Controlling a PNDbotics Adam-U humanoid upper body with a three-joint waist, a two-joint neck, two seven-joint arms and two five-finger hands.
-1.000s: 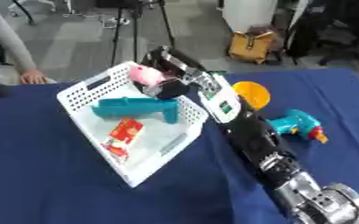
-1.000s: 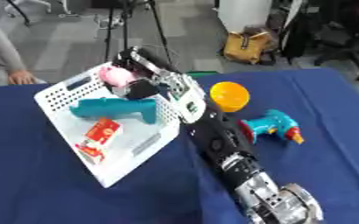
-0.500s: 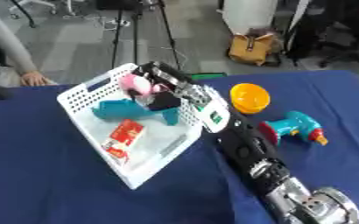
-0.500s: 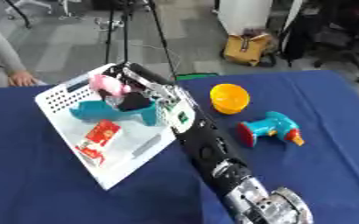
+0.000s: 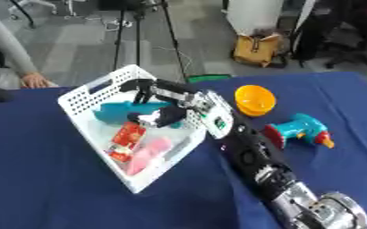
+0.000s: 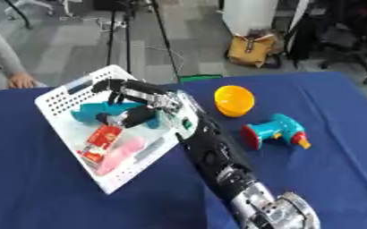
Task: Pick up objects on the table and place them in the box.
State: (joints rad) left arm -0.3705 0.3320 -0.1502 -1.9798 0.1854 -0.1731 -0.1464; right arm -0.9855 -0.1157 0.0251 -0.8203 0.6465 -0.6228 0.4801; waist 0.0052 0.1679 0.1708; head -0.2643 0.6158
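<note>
Two things remain on your blue bench [image 5: 53, 188]: the teal toy drill [image 5: 298, 130] at centre right and the orange bowl [image 5: 255, 99] just above it. The white box [image 5: 83, 95] at centre left already holds a teal piece [image 5: 122, 112], a red packet [image 5: 125, 137] and a pink object [image 5: 149, 154]. Your right hand [image 5: 157, 99] hangs over the box with fingers spread and empty. Both remaining objects lie to its right, along your forearm; the bowl looks nearer. The drill's long axis runs left-right.
</note>
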